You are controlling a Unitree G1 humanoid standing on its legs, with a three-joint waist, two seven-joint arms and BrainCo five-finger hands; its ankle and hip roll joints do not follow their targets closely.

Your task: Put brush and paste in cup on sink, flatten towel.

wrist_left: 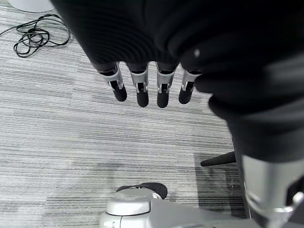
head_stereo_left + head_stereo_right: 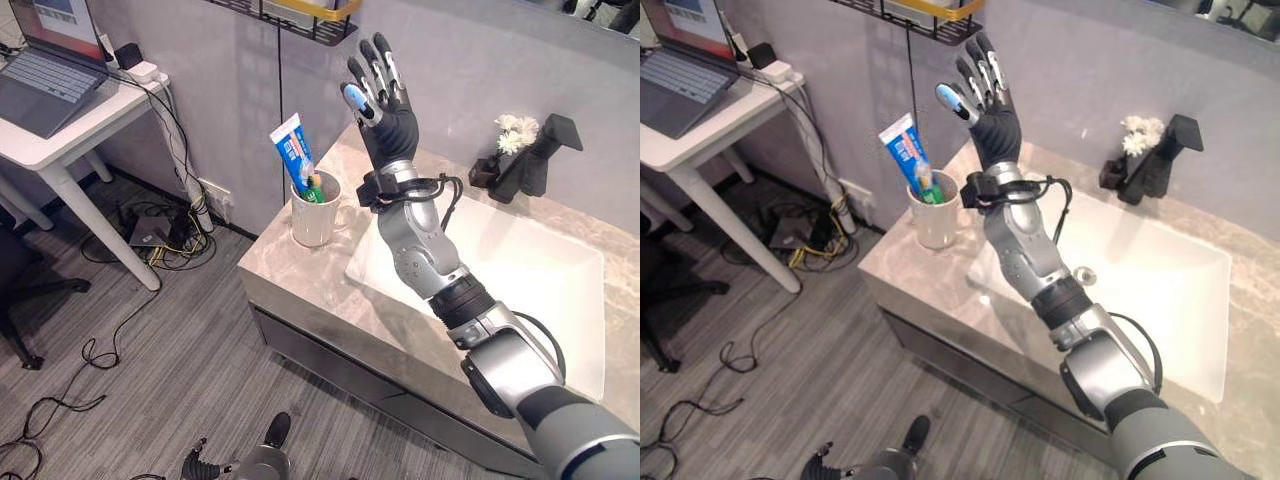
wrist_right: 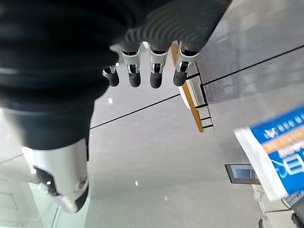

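Paste [image 2: 292, 146] and brush [image 2: 314, 187] stand in the cup [image 2: 315, 211] on the sink's [image 2: 300, 300] near-left corner. I hold my right hand [image 2: 378, 97] raised just right of it, fingers spread, holding nothing; lowering carelessly could topple the cup. My left hand [image 1: 156, 71] hangs relaxed above floor.

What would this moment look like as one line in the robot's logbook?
right hand: open, raised above counter | left hand: open, low over floor | toothpaste, brush: in cup on counter | towel: unseen
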